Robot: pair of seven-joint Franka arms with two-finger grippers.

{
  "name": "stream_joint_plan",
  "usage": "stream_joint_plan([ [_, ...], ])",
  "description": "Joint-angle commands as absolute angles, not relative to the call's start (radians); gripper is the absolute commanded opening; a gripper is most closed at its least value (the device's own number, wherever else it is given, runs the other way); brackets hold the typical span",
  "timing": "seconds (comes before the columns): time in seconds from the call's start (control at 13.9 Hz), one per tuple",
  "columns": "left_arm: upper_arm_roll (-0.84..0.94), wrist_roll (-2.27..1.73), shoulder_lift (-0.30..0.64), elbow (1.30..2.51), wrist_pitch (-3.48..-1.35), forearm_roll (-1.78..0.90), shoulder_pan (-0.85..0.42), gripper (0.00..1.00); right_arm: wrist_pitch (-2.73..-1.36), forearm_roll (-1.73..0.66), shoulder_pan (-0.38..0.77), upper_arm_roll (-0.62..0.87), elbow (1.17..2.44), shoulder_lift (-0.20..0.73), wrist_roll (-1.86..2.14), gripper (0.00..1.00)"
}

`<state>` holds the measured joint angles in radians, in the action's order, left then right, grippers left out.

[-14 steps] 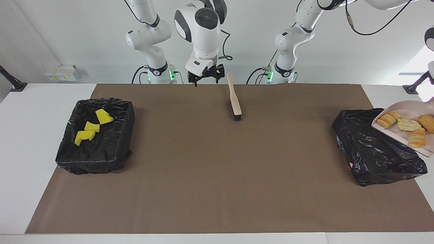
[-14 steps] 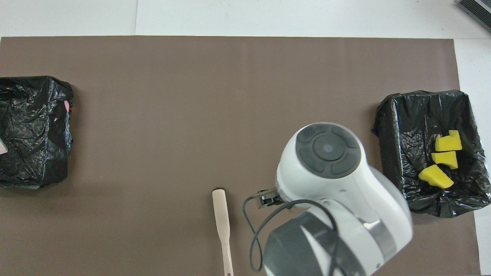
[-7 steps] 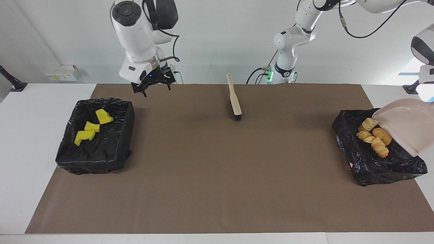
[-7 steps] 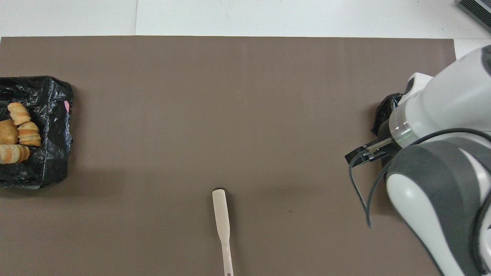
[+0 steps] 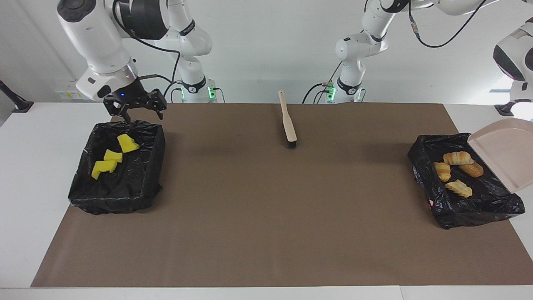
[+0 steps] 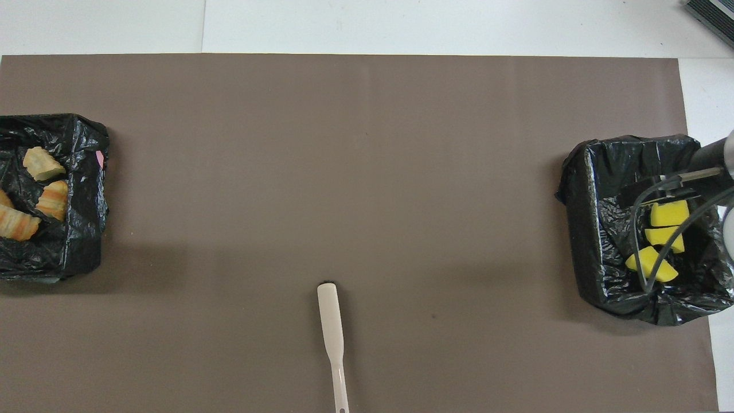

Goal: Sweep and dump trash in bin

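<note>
Brown matting (image 5: 266, 216) covers most of the white table (image 5: 25, 175), and its whole middle lies bare apart from a brush (image 5: 288, 121) near the robots' edge. That brush lies with its long axis running roughly away from the robots, bristle head pointing away from them, handle toward them.

One black-lined bin (image 5: 143, 183) sits at the right arm's end of the mat, holding three yellow chunks (image 5: 112, 160) in a loose row. A second black-lined bin (image 5: 491, 210) sits at the left arm's end, its outer corner reaching past the mat's edge onto the white table.

Half a second ago the bread pieces (image 5: 457, 158) were sliding off the lip of the pink dustpan (image 5: 501, 156); now they lie spread on the liner of that bin, and the pan stands tipped steeply over the bin's outer rim, empty. The left gripper is out of view past the frame's edge, closed on the dustpan's handle.

The right gripper (image 5: 134, 109) has swung from over the mat beside the brush's bristle head to over the yellow chunks' bin, its fingers spread wide and holding nothing.
</note>
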<state>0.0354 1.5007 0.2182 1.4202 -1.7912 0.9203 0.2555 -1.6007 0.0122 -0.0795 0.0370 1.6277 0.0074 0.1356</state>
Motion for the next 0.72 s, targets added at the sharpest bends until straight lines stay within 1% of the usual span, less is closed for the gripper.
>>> stream_joint_plan([
  [0.0,0.025,1.510,0.215,1.375,-1.764,0.788,0.227,0.00,-1.609,0.008,-0.089,0.038,1.632,-0.038,0.020,1.00],
  [0.14,0.028,1.392,0.192,1.356,-1.714,0.636,0.216,0.00,-1.611,0.006,-0.087,0.040,1.649,-0.049,0.009,1.00],
  [0.29,0.035,1.086,0.134,1.377,-1.637,0.438,0.201,0.00,-1.611,0.006,-0.077,0.040,1.649,-0.049,0.005,1.00],
  [0.5,0.054,0.777,0.097,1.425,-1.513,0.373,0.083,0.00,-1.608,0.009,-0.077,0.043,1.644,-0.049,0.009,1.00],
  [0.65,0.054,0.537,0.059,1.485,-1.477,0.229,0.014,0.00,-1.608,0.009,-0.077,0.043,1.644,-0.049,0.009,1.00],
])
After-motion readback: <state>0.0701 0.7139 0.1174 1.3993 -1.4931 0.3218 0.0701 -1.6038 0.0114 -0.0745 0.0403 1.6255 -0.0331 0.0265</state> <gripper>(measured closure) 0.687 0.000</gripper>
